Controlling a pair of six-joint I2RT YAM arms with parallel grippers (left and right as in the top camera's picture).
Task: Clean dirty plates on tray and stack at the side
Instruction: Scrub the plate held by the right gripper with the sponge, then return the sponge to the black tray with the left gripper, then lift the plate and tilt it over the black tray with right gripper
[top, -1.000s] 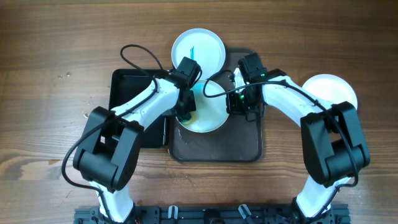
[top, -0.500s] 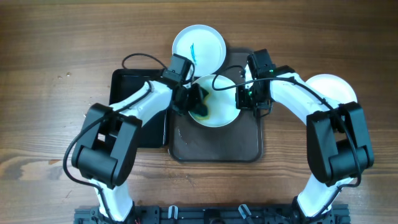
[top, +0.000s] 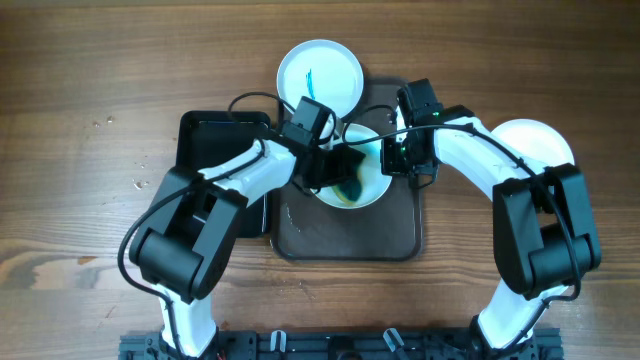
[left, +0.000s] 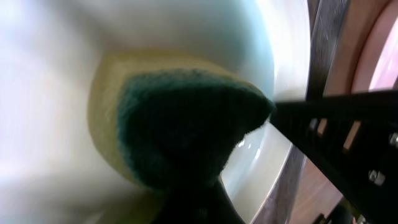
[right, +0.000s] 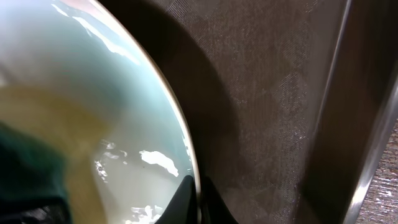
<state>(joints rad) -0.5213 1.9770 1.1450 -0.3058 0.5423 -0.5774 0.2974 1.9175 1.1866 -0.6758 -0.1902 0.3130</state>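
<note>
The left hand (top: 333, 168) was pinching a yellow foam sponge with a dark green scouring face (left: 186, 127). The yellow side was pressed into the well of a white round plate (top: 368, 192). The right hand (top: 398, 158) was closed on the plate's rim on the side toward the right edge of the brown rectangular tray (top: 350, 240). In the right wrist view its fingertips (right: 214, 210) met on either side of the thin rim. The plate hung over the far half of the tray and seemed lifted off its mat, since a shadow lay beneath it.

Scrubbing looked like the step in hand. The plate's surface shone as if wet, so the rim pinch probably needed to be firm. Sponge pressure was best directed toward the held side, so that it would not lever the plate out of the fingers. Overlapping strokes from the well out to the rim would likely clear any film. The sponge hid much of the well, so how clean it was could not be told.

Across the tray's far edge a second white plate with a blue smear (top: 318, 75) lay partly on the tray, presumably waiting its turn. To the right of the tray a plain white plate (top: 540, 140) lay partly under the right arm, likely the stacking spot. A black flat tray (top: 215, 140) lay against the brown tray's left side.
</note>
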